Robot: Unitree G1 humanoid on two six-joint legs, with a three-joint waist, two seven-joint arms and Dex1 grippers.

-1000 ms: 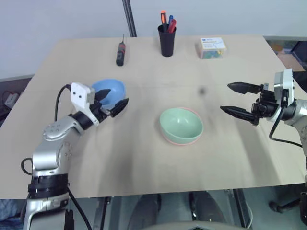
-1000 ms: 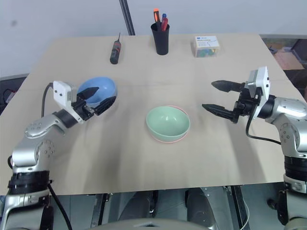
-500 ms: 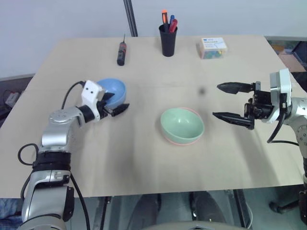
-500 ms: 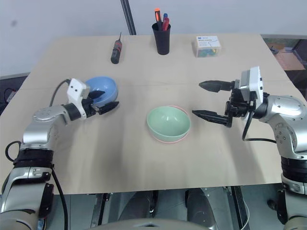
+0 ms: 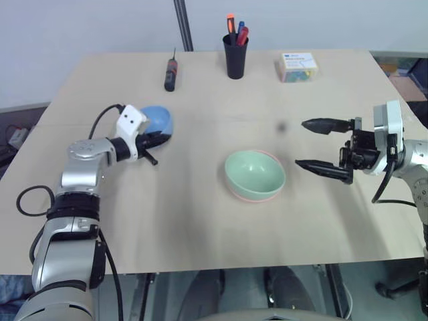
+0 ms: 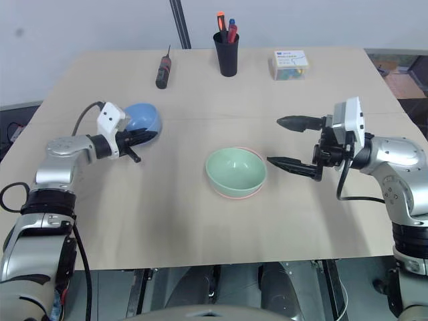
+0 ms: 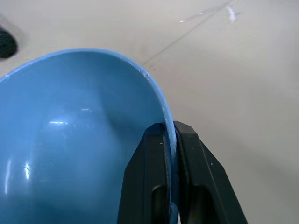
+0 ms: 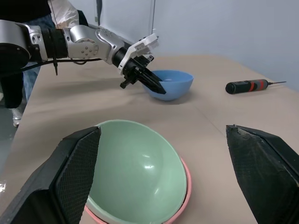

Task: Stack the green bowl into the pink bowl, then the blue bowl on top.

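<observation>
Tan tabletop [image 5: 200, 227], near to far: green bowl [image 5: 255, 173] sits nested in the pink bowl [image 5: 269, 196] at centre, right gripper [image 5: 322, 146] just right of it, fingers spread wide, holding nothing. Farther left, left gripper [image 7: 171, 140] is clamped on the blue bowl [image 5: 159, 119] rim, one finger inside, one outside. Far edge: screwdriver [image 5: 170, 72], pen cup [image 5: 235, 55], small box [image 5: 297, 66].

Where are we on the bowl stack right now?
Done: the green bowl sits nested in the pink bowl mid-table. In hand: the left gripper is shut on the rim of the blue bowl, which is on the table. Left: carry it onto the green bowl. The right gripper waits open beside the stack.
</observation>
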